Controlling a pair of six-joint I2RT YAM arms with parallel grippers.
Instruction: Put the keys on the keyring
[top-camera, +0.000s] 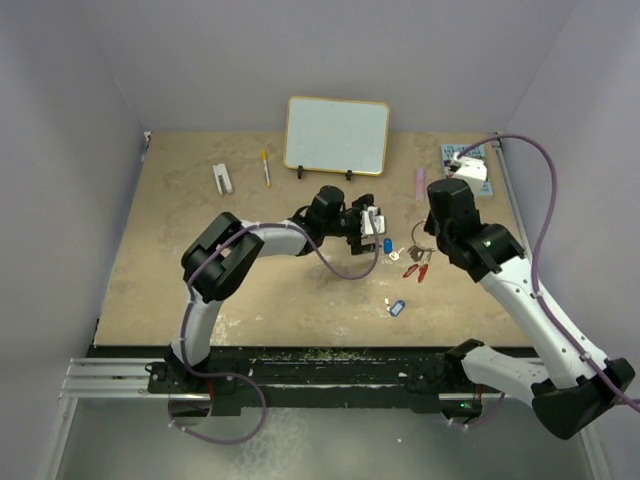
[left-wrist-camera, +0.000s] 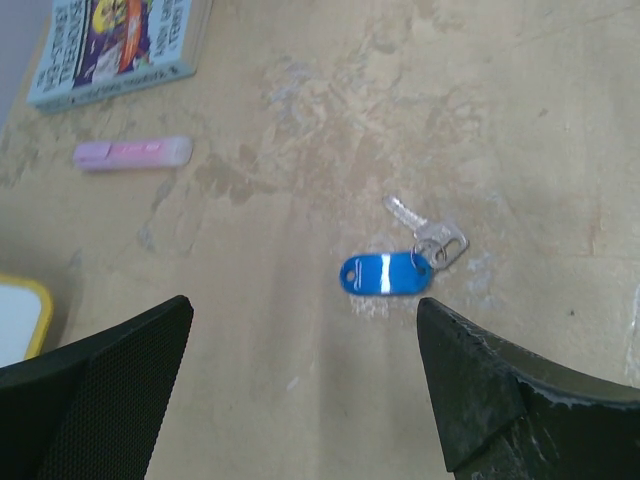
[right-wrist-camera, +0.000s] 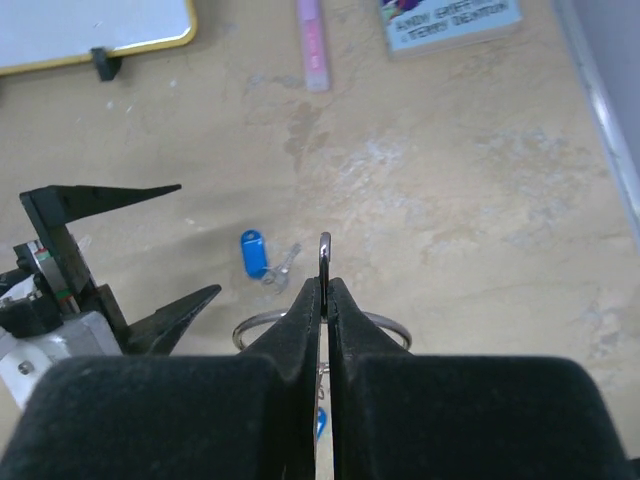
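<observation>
Top external – left gripper: the left gripper (top-camera: 372, 222) was seen reached across to the middle of the table (top-camera: 223, 317); from this height it could not be told whether its fingers were spread.
Top external – right gripper: the right gripper (top-camera: 425, 240) was seen raised just right of the left one; its jaws could not be made out here.
Top external – keys: a blue-tagged key (top-camera: 388, 245) was seen lying between the two grippers, red-tagged keys (top-camera: 418, 269) just below the right gripper, and a second blue-tagged key (top-camera: 395, 308) nearer the arm bases, apart from the rest.
Top external – surroundings: a whiteboard (top-camera: 337, 135) was seen propped at the far edge, with a pink marker (top-camera: 420, 183) and a book (top-camera: 465, 160) to its right.

Left wrist – end effector: the fingers (left-wrist-camera: 100, 400) were seen spread wide, with nothing between them.
Left wrist – keys: the blue-tagged key (left-wrist-camera: 385, 275) was seen flat on the table beyond the open gap, nearer the right-hand finger, its silver blade angled away; no finger touched it.
Left wrist – surroundings: the pink marker (left-wrist-camera: 132, 153) and the book (left-wrist-camera: 115, 45) were seen farther off, at upper left.

Right wrist – end effector: the right gripper (right-wrist-camera: 323, 285) was seen pressed together, pinching a thin silver piece (right-wrist-camera: 324, 248) held on edge; whether key or ring could not be told.
Right wrist – keyring: arcs of the wire keyring (right-wrist-camera: 392, 321) were seen at either side of the closed fingers, the middle hidden behind them.
Right wrist – keys: the blue-tagged key (right-wrist-camera: 252, 253) was seen just left of the fingertips, near the spread left gripper (right-wrist-camera: 200, 238).
</observation>
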